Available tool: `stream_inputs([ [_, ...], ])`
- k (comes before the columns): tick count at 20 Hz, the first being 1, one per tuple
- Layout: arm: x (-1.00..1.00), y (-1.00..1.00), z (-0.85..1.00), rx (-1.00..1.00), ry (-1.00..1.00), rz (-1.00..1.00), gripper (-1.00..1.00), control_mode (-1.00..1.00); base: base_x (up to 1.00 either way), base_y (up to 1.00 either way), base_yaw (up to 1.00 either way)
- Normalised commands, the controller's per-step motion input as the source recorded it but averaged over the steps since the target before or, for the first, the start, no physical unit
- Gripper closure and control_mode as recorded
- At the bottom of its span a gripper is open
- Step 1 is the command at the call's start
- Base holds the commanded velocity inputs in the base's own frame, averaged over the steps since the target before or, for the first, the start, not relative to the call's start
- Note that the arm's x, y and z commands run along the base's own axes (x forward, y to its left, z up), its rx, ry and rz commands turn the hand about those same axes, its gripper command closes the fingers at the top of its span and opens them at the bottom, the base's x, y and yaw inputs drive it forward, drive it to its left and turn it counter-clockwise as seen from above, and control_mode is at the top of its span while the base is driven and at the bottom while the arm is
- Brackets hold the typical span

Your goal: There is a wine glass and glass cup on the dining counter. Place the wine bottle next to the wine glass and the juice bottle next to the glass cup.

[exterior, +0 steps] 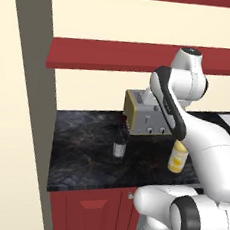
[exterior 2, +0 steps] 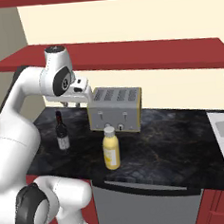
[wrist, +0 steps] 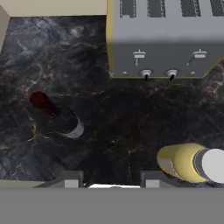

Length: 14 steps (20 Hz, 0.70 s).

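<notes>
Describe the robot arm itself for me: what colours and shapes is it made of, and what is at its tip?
The arm is built from smooth, rounded glossy white shells, chunky and tube-like. Dark grey to black bands and round caps mark its joints, like the ringed disc near its base. No loose cables show. At its tip the gripper ends in two small, blocky dark grey fingers, seen in the hand view.

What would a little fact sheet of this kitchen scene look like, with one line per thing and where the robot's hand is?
worktop: black marbled stone over red cabinet doors
wine bottle: dark, upright, left of the toaster and apart from it
juice bottle: yellow with white cap, upright, in front of the toaster
toaster: silver with yellow sides, at the back by the wall
gripper: above the worktop between the two bottles, open, holding nothing
shelves: red, on the wall above
</notes>
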Motion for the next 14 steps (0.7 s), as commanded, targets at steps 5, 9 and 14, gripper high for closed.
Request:
stream_inputs([
  [5, -0.10, -0.04, -0.04, 0.00, 0.00, -0.01, -1.00, -1.00, 0.00, 0.00, 0.00],
  [9, -0.17, -0.17, -0.09, 0.00, 0.00, -0.03, -1.00, -1.00, 0.00, 0.00, 0.00],
  [14, -0.27, -0.34, -0.03, 0.00, 0.00, -0.02, -1.00, -1.00, 0.00, 0.00, 0.00],
])
